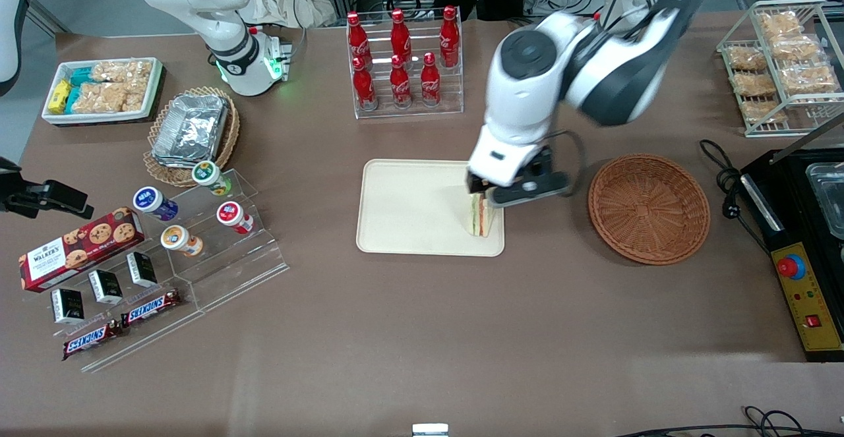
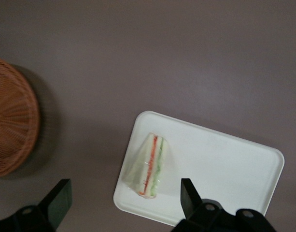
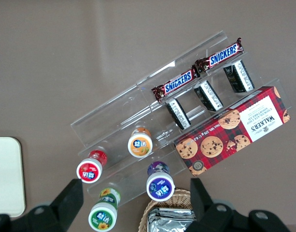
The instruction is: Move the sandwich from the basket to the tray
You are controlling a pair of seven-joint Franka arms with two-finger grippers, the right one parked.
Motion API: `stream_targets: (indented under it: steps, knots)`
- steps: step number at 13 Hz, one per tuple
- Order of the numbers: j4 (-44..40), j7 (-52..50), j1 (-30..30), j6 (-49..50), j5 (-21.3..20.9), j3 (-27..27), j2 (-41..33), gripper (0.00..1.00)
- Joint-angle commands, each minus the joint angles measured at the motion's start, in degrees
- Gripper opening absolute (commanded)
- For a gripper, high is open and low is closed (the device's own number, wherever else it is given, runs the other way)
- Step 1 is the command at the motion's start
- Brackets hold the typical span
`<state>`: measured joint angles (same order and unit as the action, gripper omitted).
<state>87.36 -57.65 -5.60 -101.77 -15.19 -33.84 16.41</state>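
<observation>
The sandwich [image 1: 481, 218], a triangular wedge with white bread and orange-red and green layers, lies on the cream tray [image 1: 409, 207] in the corner nearest the basket and the front camera. My left gripper [image 1: 484, 197] hangs well above it, open, with nothing in it. In the left wrist view the black fingers [image 2: 188, 193] stand wide apart on either side of the sandwich [image 2: 150, 166] on the tray [image 2: 225, 164]; the gripper [image 2: 124, 183] does not touch it. The reddish-brown basket [image 1: 649, 207] is empty, beside the tray toward the working arm's end; its rim also shows in the left wrist view [image 2: 10, 125].
A rack of cola bottles [image 1: 403, 55] stands farther from the camera than the tray. Toward the parked arm's end are an acrylic stand with cups [image 1: 217, 213], Snickers bars [image 1: 151, 306], a cookie box [image 1: 79, 247] and a foil-tray basket [image 1: 191, 130]. A black appliance [image 1: 801, 239] sits past the basket.
</observation>
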Motion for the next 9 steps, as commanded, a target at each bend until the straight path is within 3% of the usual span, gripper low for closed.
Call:
stream_targets:
  steps: [1,3,5,7,9]
  knots:
    - [-5.3,2.8,3.5,7.8,2.0,0.3,-2.6,1.0]
    - [-5.1,8.0,2.2,9.2,6.9,9.5,-7.8,1.0]
    - [-4.2,22.0,-1.3,12.5,12.0,21.4,-12.8,1.0]
    - [-2.8,35.7,-4.4,15.8,13.0,31.1,-15.8,1.0]
    - [2.6,45.2,-4.7,14.2,13.1,36.0,-19.7,1.0]
